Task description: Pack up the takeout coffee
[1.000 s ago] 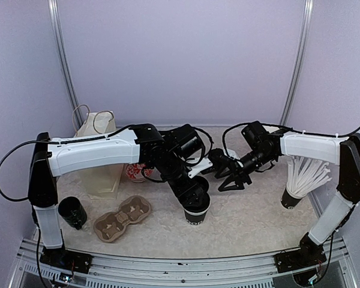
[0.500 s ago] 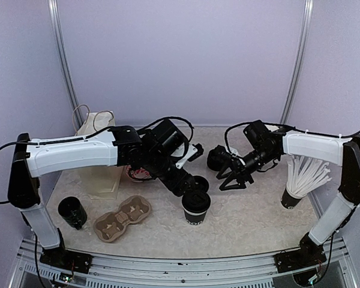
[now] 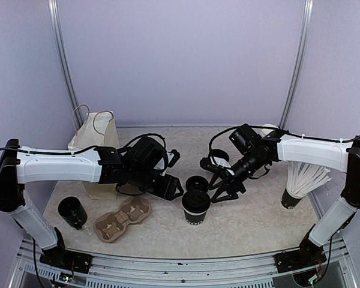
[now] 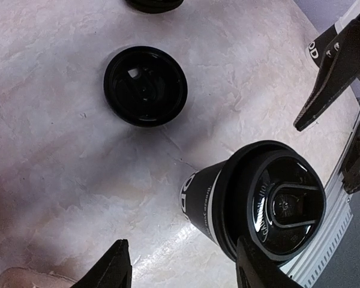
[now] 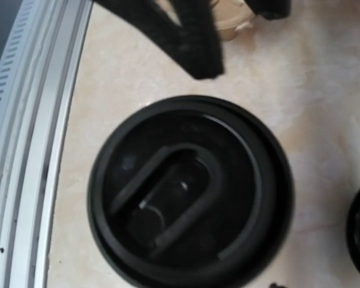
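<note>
Black and capped, the takeout coffee cup (image 3: pixel 196 213) stands upright on the pale counter (image 3: pixel 252 222), near the front and between the two arms. Its round black lid (image 4: pixel 281 207) sits flat across the rim, sip slot up. A second ago the left gripper (image 3: pixel 173 189) was down on top of that lid. Now it is drawn back to the left, beside the cup and not touching it, its two fingers partly open with nothing between them. The right gripper (image 3: pixel 221 188) has meanwhile come in closer from the right. It hangs just beside the cup with its fingers apart, also empty, and its wrist view looks straight down onto the lid. A spare lid (image 4: pixel 145 86) lies loose on the counter further back. To the left wait a moulded cardboard cup carrier (image 3: pixel 123 217) and, behind it, a paper bag (image 3: pixel 95 135) with handles (both without the coffee so far). Judging from this, the capping step looks unfinished, and the right gripper is likely to go onto the lid next.
</note>
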Controlling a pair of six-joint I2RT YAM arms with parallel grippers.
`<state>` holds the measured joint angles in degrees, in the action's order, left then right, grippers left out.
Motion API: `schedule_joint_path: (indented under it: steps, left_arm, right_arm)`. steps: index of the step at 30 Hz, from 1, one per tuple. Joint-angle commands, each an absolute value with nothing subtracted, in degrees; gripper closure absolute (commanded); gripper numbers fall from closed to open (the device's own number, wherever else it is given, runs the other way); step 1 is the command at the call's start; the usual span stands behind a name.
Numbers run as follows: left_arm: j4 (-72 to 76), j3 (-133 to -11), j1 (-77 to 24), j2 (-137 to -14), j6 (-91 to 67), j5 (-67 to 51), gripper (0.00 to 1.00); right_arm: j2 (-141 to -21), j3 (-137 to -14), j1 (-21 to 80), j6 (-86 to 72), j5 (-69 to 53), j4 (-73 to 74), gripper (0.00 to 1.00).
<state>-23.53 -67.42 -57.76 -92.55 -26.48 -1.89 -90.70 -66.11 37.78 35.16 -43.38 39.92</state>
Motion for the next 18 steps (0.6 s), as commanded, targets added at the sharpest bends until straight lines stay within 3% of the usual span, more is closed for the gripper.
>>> schedule_joint_path:
  steps: [1,18]
  left_arm:
    - [-17.2,-64.7,-57.1,-89.2,-31.7,-4.8,0.43]
    - [-13.4,-61.1,-57.3,-90.4,-31.5,-8.8,0.42]
  right_arm:
    - [-91.8,-68.7,40.8,35.0,-39.1,39.5,0.38]
    - [-93.8,-71.5,49.2,34.9,-24.0,38.2,0.39]
